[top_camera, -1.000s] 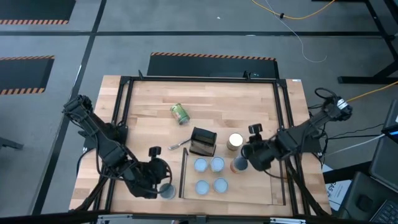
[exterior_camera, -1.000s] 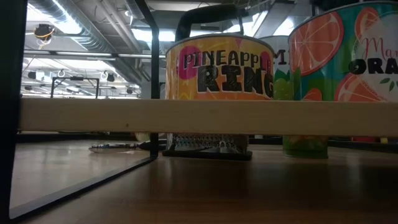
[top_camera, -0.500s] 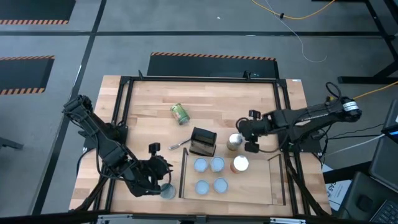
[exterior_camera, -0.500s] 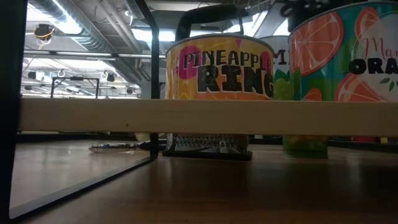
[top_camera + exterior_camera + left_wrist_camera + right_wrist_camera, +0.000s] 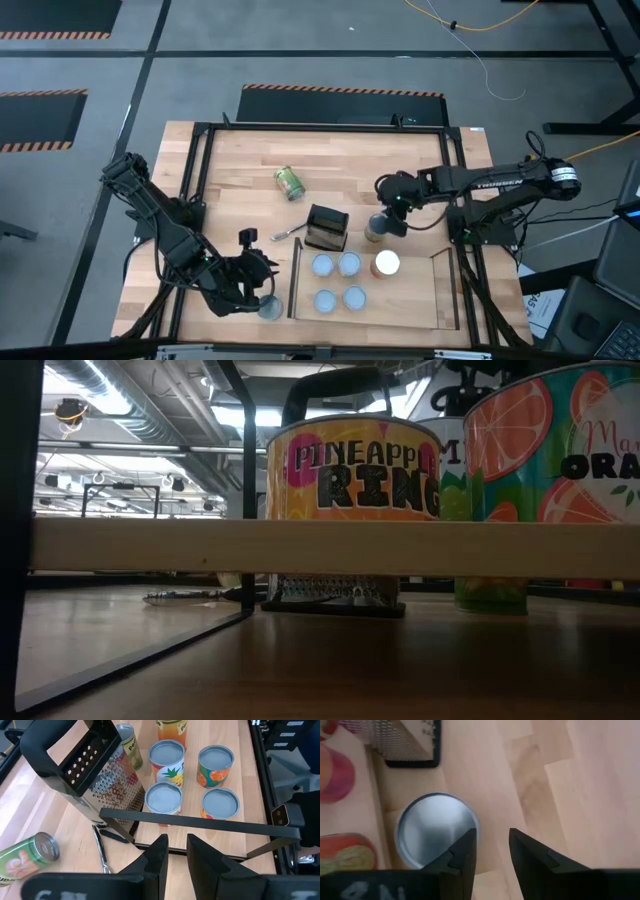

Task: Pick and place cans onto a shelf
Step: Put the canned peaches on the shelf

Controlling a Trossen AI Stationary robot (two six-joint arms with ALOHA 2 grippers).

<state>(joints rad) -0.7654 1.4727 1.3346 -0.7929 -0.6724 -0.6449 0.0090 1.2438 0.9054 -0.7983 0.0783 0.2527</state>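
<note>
The shelf (image 5: pixel 412 292) lies at the near middle of the table. Several cans stand on it: pale-topped ones (image 5: pixel 336 282) and a white-topped red-orange one (image 5: pixel 386 264). Beyond its far edge stands a silver-topped can (image 5: pixel 434 831), and my right gripper (image 5: pixel 492 845) hangs open above it, at its rim. A green can (image 5: pixel 289 183) lies on its side toward the far edge. A grey-topped can (image 5: pixel 270 307) stands left of the shelf. My left gripper (image 5: pixel 173 851) hovers open near it, pointing at the shelf.
A box grater (image 5: pixel 327 228) with a black handle stands just beyond the shelf's far-left corner, close to the silver-topped can. A small metal tool (image 5: pixel 285 234) lies left of it. A black frame (image 5: pixel 197 170) borders the tabletop. Bare wood lies toward the far edge.
My right gripper has left the white-topped can on the shelf, swung toward the table's far edge and a little left, sunk and rolled. It now hangs over the silver-topped can. The white top, then hidden under the gripper, now shows. My left gripper has turned slightly in place.
</note>
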